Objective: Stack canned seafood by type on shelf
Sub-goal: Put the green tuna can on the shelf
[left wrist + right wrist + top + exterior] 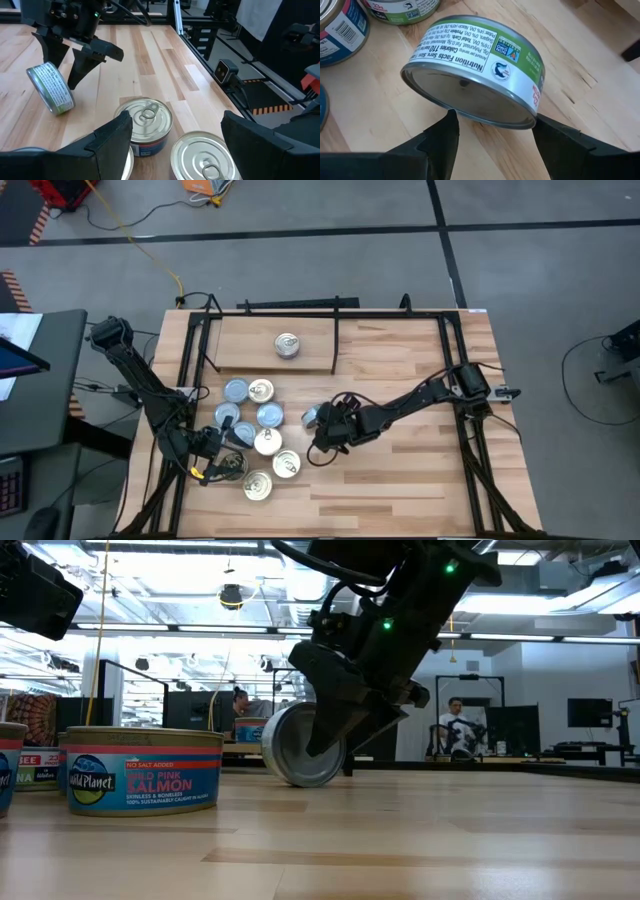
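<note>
a: far left, left gripper [215, 465]: fingers spread wide, holding nothing, hovering over the near edge of the cluster of tins [258, 435] on the table [400, 490].

b: left of centre, cluster: about nine flat tins, some grey-blue on top, some shiny with pull tabs, lying touching or just beside one another; none stacked.

a: above the cluster, shelf [395, 350]: pale board in a thin black frame at the table's far side, bearing a single tin [287, 345], flat, left of the divider rod [335, 345].

b: centre, right gripper [318, 423]: fingers part-open, at the underside of a tilted tin [298, 745] propped on its rim, just right of the cluster. contact of both fingers not clear; likely a loose hold at most.

a: step in hand, by judgement: picking this tin off the table for the shelf; task barely begun.

b: next move, by judgement: closing squarely across the rim, then lifting and carrying to the shelf beside or onto its own kind. type of the shelf tin not readable, so no saying which side.
</note>
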Controlling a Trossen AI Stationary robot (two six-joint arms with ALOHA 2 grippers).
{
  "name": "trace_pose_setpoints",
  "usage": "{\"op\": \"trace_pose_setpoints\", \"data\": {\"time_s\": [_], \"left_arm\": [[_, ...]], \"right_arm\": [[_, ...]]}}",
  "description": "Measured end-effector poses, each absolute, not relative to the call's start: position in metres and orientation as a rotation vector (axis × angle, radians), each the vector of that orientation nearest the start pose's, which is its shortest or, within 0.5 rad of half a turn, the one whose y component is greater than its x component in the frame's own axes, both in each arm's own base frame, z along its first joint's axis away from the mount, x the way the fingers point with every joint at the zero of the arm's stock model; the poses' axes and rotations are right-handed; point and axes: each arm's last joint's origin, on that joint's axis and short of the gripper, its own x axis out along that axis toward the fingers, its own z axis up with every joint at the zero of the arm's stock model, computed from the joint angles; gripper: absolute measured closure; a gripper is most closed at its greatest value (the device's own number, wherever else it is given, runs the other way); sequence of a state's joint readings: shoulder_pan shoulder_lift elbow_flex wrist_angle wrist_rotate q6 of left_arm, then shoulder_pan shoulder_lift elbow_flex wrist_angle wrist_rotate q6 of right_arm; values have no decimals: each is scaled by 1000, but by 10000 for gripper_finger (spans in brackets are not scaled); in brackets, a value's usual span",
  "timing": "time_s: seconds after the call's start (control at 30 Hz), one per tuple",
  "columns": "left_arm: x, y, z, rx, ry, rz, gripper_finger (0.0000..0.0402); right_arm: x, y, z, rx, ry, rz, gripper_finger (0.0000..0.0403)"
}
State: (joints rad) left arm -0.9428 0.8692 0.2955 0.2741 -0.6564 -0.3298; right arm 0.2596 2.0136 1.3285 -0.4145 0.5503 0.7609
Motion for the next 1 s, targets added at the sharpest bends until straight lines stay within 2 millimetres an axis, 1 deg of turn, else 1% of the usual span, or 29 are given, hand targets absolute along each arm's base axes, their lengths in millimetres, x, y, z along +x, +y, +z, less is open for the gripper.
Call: {"op": "trace_pose_setpoints", "data": {"time_s": [0.37, 0.53, 0.7, 0.9, 1.0], "left_arm": [[117, -131, 195, -111, 259, -243, 111], [117, -131, 194, -113, 266, -241, 111], [117, -130, 194, -113, 266, -241, 111], [116, -130, 192, -94, 284, -237, 111], [116, -130, 192, -94, 288, -236, 111]], "right_arm": [[393, 89, 151, 260, 845, -607, 127], [395, 88, 153, 263, 866, -570, 127], [404, 84, 166, 257, 870, -535, 127], [410, 80, 182, 190, 893, -514, 127], [412, 78, 188, 122, 912, -480, 127]]}}
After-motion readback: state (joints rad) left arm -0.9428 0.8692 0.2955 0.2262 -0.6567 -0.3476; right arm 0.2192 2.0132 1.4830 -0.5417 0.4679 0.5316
